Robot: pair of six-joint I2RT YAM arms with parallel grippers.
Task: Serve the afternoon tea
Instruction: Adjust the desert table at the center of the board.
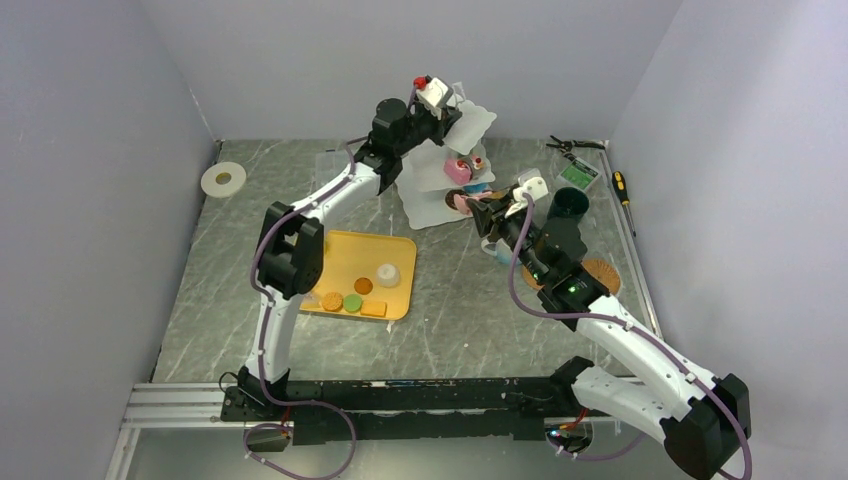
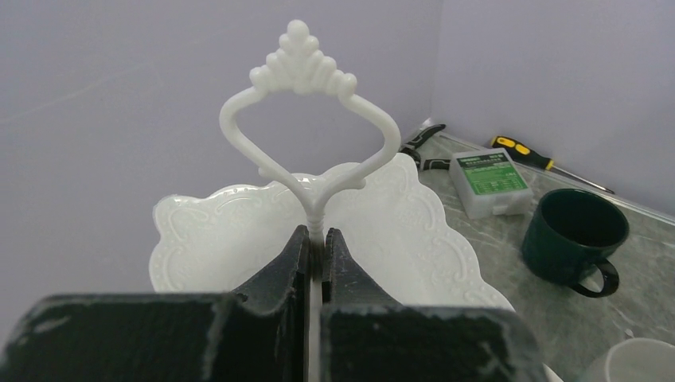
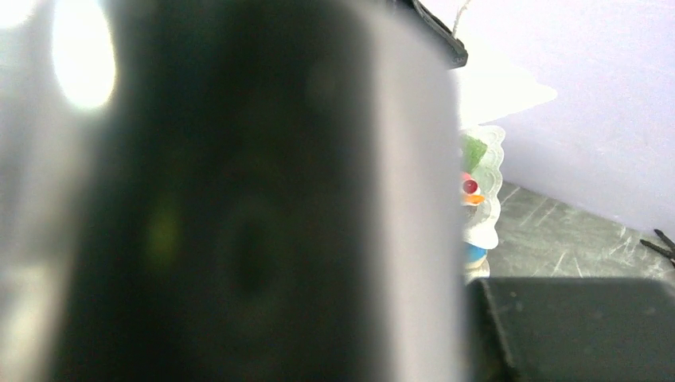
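White three-tier stand (image 1: 425, 205) upper centre of the top view, left gripper (image 2: 316, 239) clamped tight on its handle stem, right gripper (image 1: 479, 206) at the lower tier, part open, dark-green mug (image 1: 571, 203) just right, biscuits (image 1: 331, 300) on yellow tray (image 1: 345, 250) lower left on the worktop (image 1: 460, 300).

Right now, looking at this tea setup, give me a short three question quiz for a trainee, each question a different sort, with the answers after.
1. True or false: the left gripper is shut on the stem of the white stand, just under its handle loop.
2. Where is the dark-green mug? A: on the stand's top tier. B: on the table, right of the stand. C: on the stand's bottom tier.
3. Name the tool with the yellow and black handle lying by the right wall.
Key: 1 true; 2 B; 3 the screwdriver.
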